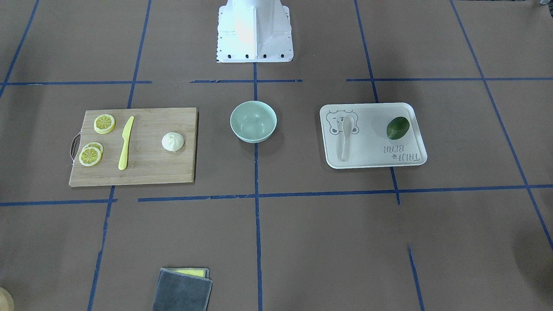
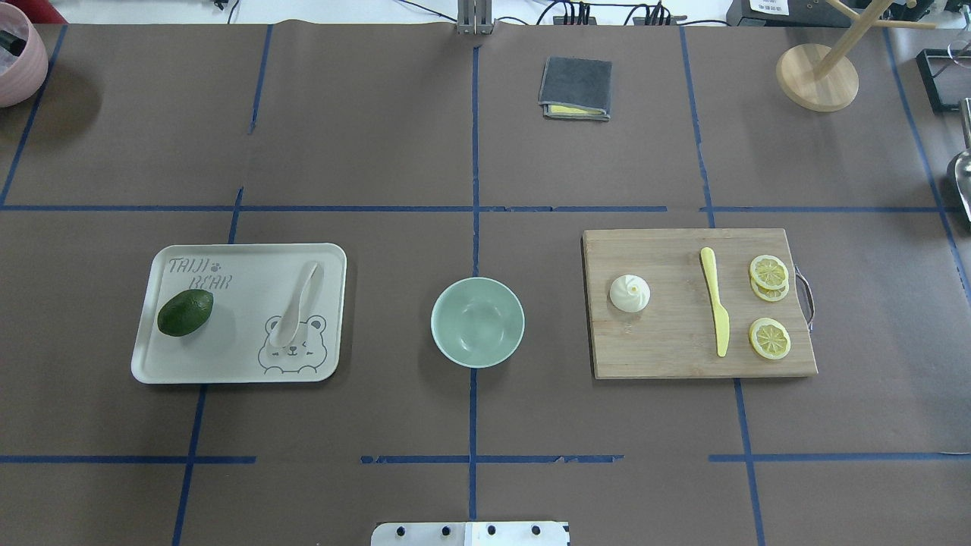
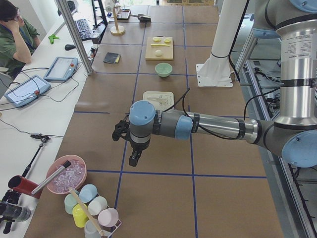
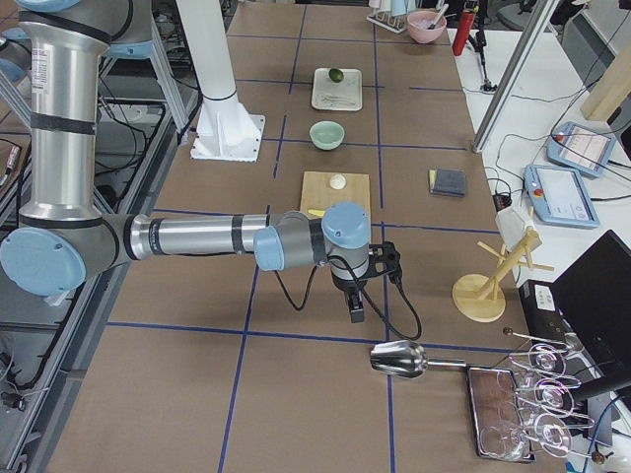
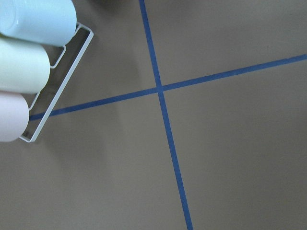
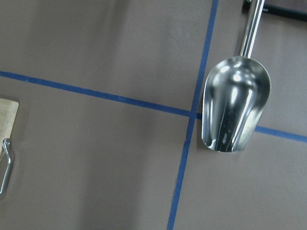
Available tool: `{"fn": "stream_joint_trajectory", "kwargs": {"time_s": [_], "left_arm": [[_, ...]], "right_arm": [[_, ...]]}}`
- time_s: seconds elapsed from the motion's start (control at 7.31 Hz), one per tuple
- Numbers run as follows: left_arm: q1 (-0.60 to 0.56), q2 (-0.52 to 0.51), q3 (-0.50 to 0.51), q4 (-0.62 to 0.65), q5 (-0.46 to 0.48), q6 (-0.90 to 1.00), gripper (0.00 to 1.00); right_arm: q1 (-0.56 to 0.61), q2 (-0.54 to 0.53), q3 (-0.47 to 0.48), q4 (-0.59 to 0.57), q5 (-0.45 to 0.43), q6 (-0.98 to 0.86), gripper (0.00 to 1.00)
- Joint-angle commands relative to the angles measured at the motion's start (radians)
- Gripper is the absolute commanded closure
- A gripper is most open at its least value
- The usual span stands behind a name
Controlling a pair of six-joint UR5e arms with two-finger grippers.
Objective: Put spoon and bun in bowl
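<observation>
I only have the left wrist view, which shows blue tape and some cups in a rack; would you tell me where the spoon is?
Observer: The spoon lies on the cream tray, on the robot's left side of the table.
Operator: Thank you. And where is the bun?
Observer: The bun sits on the wooden board, on the robot's right side.
Operator: Is there anything in the bowl yet?
Observer: No, the bowl stands empty between the tray and the wooden board.
</observation>
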State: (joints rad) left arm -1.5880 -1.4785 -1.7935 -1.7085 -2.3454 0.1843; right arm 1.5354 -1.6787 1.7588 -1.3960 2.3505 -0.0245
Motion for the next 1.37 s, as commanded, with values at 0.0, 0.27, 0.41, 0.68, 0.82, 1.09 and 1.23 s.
{"fn": "stream_joint_trajectory", "kwargs": {"time_s": [0.0, 0.27, 0.41, 0.68, 0.82, 1.09, 1.23], "left_arm": [[0.013, -0.002, 0.020, -0.347, 0.001, -0.009, 0.00], [0.019, -0.032, 0.126, -0.686, -0.003, -0.009, 0.00], [0.063, -0.046, 0.123, -0.700, -0.040, -0.125, 0.00], [0.208, -0.112, 0.062, -0.726, -0.098, -0.487, 0.00], [0.299, -0.129, 0.015, -0.726, -0.012, -0.505, 0.00], [0.496, -0.131, -0.043, -0.698, 0.145, -0.683, 0.00], [0.596, -0.140, -0.049, -0.668, 0.172, -0.842, 0.00]], "right_arm": [[-0.014, 0.016, -0.012, 0.123, 0.003, 0.011, 0.00], [-0.014, 0.039, -0.010, 0.123, 0.045, 0.097, 0.00], [-0.015, 0.051, -0.010, 0.123, 0.046, 0.173, 0.00], [-0.015, 0.051, -0.016, 0.123, 0.058, 0.189, 0.00], [-0.015, 0.053, -0.016, 0.123, 0.065, 0.199, 0.00], [-0.015, 0.053, -0.022, 0.123, 0.091, 0.199, 0.00], [-0.015, 0.053, -0.022, 0.123, 0.093, 0.198, 0.00]]}}
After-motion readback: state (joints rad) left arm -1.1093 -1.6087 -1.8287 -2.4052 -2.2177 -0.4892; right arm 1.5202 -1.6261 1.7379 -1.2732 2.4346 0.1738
